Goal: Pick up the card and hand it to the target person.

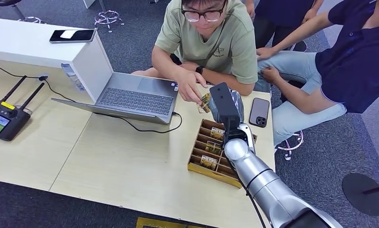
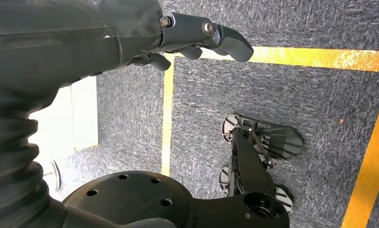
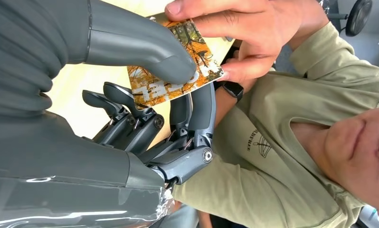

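Observation:
My right hand [image 1: 222,102] is raised over the table's far side, pinching an orange-patterned card [image 3: 178,78] between its thumb and fingers [image 3: 197,109]. In the head view the card [image 1: 205,102] shows just left of the hand. The person in the green shirt [image 1: 225,42] sits across the table, and their hand [image 1: 190,88] grips the card's far end too. In the right wrist view the person's fingers [image 3: 225,23] close on the card from the other side. My left hand [image 2: 197,40] hangs over the carpet with its fingers held out, only slightly bent, holding nothing.
A wooden card box [image 1: 215,154] with several slots and cards lies under my right arm. An open laptop [image 1: 135,97], a phone [image 1: 259,112], a remote controller [image 1: 4,118] and a white box [image 1: 40,45] share the table. A second person in blue [image 1: 354,61] sits at the right.

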Controlling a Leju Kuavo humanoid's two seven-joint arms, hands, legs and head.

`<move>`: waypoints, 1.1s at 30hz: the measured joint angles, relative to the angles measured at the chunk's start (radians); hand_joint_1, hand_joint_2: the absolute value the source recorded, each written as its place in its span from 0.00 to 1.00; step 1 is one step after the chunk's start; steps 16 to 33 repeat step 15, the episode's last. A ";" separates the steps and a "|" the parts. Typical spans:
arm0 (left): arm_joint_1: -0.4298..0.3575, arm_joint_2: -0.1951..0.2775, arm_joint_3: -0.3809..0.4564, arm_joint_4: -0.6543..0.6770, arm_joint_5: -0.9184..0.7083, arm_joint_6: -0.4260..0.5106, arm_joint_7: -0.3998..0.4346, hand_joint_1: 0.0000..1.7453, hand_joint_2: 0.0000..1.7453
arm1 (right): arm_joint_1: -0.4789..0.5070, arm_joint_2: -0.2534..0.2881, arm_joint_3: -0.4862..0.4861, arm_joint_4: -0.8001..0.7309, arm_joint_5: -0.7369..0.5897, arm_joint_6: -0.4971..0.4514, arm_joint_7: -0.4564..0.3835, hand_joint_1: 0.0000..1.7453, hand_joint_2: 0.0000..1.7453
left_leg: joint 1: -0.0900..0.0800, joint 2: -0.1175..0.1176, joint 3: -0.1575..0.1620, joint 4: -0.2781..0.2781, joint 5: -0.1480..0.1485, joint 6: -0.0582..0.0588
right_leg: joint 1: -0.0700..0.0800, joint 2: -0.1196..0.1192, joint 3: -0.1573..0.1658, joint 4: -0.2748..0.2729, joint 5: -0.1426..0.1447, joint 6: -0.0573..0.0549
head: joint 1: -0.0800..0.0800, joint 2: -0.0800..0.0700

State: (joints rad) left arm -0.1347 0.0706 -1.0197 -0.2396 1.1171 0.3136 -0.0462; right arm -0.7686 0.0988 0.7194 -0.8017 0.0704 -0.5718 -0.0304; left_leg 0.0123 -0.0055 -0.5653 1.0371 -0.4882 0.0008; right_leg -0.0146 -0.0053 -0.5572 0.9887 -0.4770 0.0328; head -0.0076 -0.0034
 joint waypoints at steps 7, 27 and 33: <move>0.000 0.000 -0.005 0.000 -0.003 0.002 -0.008 0.00 1.00 | -0.008 0.002 0.003 0.018 0.001 -0.002 0.005 0.00 1.00 | 0.000 0.000 0.000 0.000 0.000 0.000 | 0.000 0.000 0.000 0.000 0.000 0.000 | 0.000 0.000; 0.001 0.000 -0.008 0.000 0.009 0.035 -0.039 0.00 0.00 | -0.008 0.001 0.006 0.021 -0.022 0.000 -0.004 0.00 1.00 | 0.000 0.000 0.000 0.000 0.000 0.000 | 0.000 0.000 0.000 0.000 0.000 0.000 | 0.000 0.000; 0.001 0.000 -0.008 0.000 0.009 0.035 -0.039 0.00 0.00 | -0.008 0.001 0.006 0.021 -0.022 0.000 -0.004 0.00 1.00 | 0.000 0.000 0.000 0.000 0.000 0.000 | 0.000 0.000 0.000 0.000 0.000 0.000 | 0.000 0.000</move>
